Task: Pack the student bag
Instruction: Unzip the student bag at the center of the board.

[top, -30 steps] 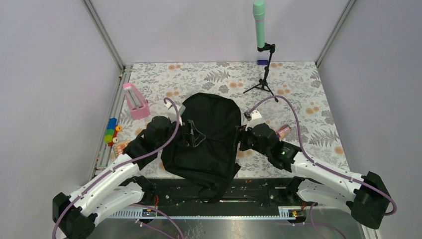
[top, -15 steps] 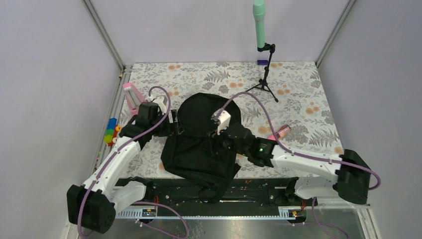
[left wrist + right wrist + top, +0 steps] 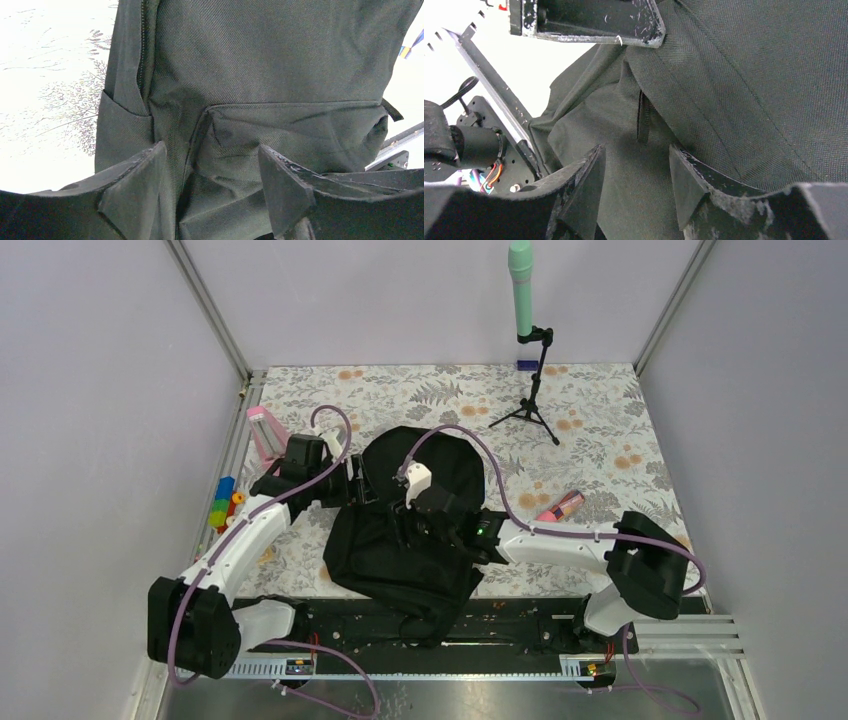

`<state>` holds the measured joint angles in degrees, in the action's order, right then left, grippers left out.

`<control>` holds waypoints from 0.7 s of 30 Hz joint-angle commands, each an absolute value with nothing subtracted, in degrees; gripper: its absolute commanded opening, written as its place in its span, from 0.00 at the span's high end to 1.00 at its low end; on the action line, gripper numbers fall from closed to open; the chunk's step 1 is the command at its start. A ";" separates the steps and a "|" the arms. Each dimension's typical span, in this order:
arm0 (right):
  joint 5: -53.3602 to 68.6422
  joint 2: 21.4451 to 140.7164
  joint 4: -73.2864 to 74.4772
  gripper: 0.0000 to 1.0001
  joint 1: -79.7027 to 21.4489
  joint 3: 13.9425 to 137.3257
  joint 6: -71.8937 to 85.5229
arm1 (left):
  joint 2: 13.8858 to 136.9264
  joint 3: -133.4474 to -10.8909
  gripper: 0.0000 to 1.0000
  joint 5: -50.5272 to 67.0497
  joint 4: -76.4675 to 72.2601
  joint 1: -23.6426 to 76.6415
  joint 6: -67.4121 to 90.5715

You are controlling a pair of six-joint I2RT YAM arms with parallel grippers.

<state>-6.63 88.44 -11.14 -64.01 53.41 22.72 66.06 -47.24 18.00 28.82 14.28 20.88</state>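
Observation:
The student bag (image 3: 415,530) is a large black fabric backpack lying flat in the middle of the floral mat. Its front pocket (image 3: 295,130) and a side zip (image 3: 142,45) fill the left wrist view. My left gripper (image 3: 356,486) sits at the bag's left edge. In its own view it (image 3: 211,150) is open, with creased pocket fabric lying loose between the fingers. My right gripper (image 3: 408,518) hangs over the bag's middle. It (image 3: 636,150) is open just below a short black zip pull (image 3: 643,120), holding nothing.
A pink holder (image 3: 265,435) and coloured blocks (image 3: 222,505) lie left of the bag. A pink pen (image 3: 562,505) lies to its right. A small tripod (image 3: 530,405) with a green cylinder (image 3: 521,285) stands at the back. The black rail (image 3: 520,615) runs along the near edge.
My right arm has swung left from the bag's right side to over its middle, and its jaws have narrowed a little. My left gripper moved up to the bag's left edge.

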 commanded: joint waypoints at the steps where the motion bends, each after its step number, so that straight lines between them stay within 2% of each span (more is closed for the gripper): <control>1: -12.31 90.58 -14.55 0.44 -64.49 56.24 23.76 | 68.22 -50.54 0.34 22.61 25.46 13.81 21.16; 5: -14.46 92.36 -14.08 0.47 -64.59 57.60 23.45 | 69.51 -51.09 0.46 23.43 25.04 13.80 21.25; 10: -15.29 93.42 -15.56 0.59 -64.68 57.67 23.88 | 69.73 -50.19 0.55 24.68 23.50 13.70 22.03; 13: -15.65 93.96 -15.86 0.62 -64.69 58.17 23.91 | 70.22 -50.28 0.63 24.98 23.55 13.69 22.21; 15: -15.97 94.46 -15.52 0.66 -64.71 58.86 23.69 | 70.22 -49.98 0.72 25.12 23.34 13.62 22.40; 17: -16.01 94.73 -15.31 0.74 -64.69 59.29 23.60 | 70.11 -49.77 0.82 25.07 23.29 13.62 22.41; 20: -15.42 94.19 -15.87 0.97 -64.69 58.55 23.73 | 69.60 -49.53 1.00 24.39 23.29 13.62 22.35; 21: -15.17 93.37 -17.19 1.00 -64.73 57.47 23.79 | 69.45 -49.42 1.00 23.94 23.29 13.62 22.30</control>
<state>-13.08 94.59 -13.23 -64.36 56.90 23.83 70.26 -48.40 23.07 26.41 13.91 22.37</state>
